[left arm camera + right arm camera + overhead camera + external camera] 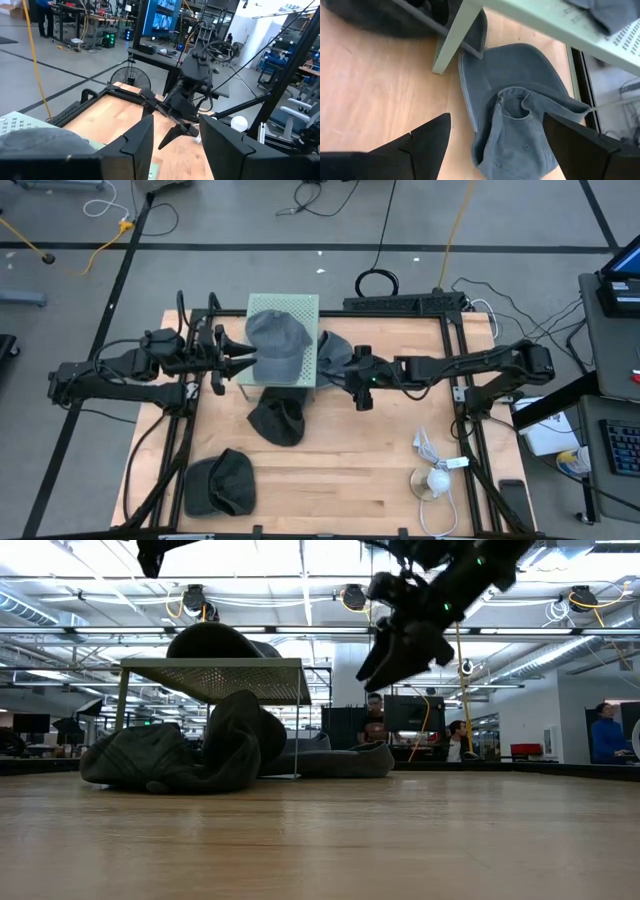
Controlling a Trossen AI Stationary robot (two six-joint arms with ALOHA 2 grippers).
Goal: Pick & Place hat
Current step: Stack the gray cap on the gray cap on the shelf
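Note:
A pale green perforated stand (300, 310) stands on the wooden table, and a grey cap (275, 342) rests crown-up on its top. My left gripper (247, 360) hovers open beside that cap, at the stand's left edge. A second grey cap (515, 125) lies crumpled on the table right of the stand, its brim toward a stand leg (452, 42). My right gripper (496, 120) is open above it, a finger on either side, touching nothing. A dark cap (277, 422) lies before the stand, another dark cap (220, 483) near the table's near left corner.
A white cord with a round white piece (435, 477) lies near the table's right near corner, and a dark phone (512, 495) sits to the right of it. A black frame (455, 330) borders the tabletop. In the low view my right gripper (400, 650) hangs well above the table.

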